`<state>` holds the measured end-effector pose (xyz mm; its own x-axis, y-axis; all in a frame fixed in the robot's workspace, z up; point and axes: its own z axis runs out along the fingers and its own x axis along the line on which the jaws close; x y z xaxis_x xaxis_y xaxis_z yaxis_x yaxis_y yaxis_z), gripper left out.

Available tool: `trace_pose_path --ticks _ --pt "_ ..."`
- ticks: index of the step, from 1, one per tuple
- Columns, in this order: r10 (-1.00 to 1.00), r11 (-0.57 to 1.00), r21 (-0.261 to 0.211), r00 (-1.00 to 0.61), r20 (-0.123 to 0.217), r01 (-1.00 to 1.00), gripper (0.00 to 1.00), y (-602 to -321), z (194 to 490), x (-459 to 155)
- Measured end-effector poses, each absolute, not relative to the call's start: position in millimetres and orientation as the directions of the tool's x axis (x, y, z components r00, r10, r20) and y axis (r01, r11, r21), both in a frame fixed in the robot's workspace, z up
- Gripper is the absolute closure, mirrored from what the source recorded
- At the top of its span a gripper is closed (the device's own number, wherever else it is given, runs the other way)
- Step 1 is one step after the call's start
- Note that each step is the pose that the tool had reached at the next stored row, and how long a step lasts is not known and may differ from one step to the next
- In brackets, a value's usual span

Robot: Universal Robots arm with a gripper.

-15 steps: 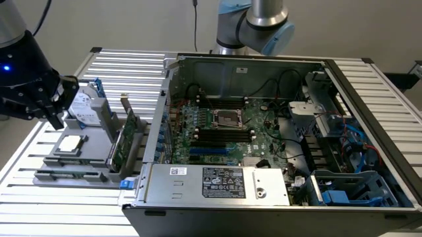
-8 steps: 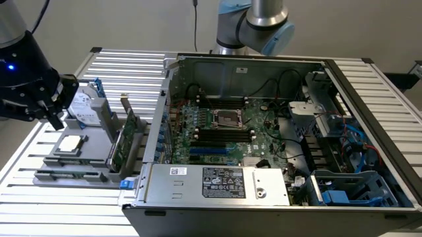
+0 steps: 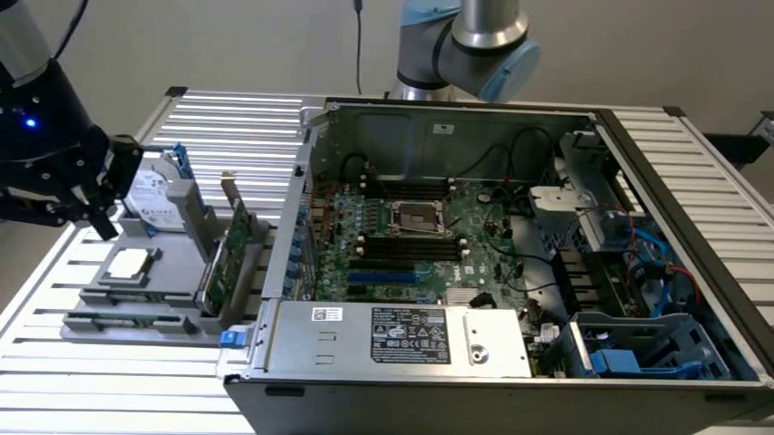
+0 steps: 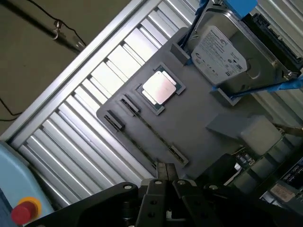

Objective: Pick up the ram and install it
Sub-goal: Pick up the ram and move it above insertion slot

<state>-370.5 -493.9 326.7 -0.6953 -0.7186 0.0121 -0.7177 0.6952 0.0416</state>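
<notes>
ram (image 4: 152, 128): thin dark-green stick, flat in matte grey tray (image 4: 203, 109) | claw (image 4: 165, 171): clenched, empty, near its end | tabletop (image 4: 90, 132): shiny ribbed slats

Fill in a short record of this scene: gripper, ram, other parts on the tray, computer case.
gripper: shut, holding nothing, above the gray tray
ram: in its slot on the tray, not yet picked up
other parts: processor chip, hard drive, expansion card
computer case: open, motherboard exposed
</notes>
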Motion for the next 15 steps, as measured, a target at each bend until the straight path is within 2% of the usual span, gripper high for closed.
trace_pose_path --ticks 15 --pt "-0.879 0.476 0.042 -0.476 0.012 -0.878 0.89 -493.9 318.2 -370.5"
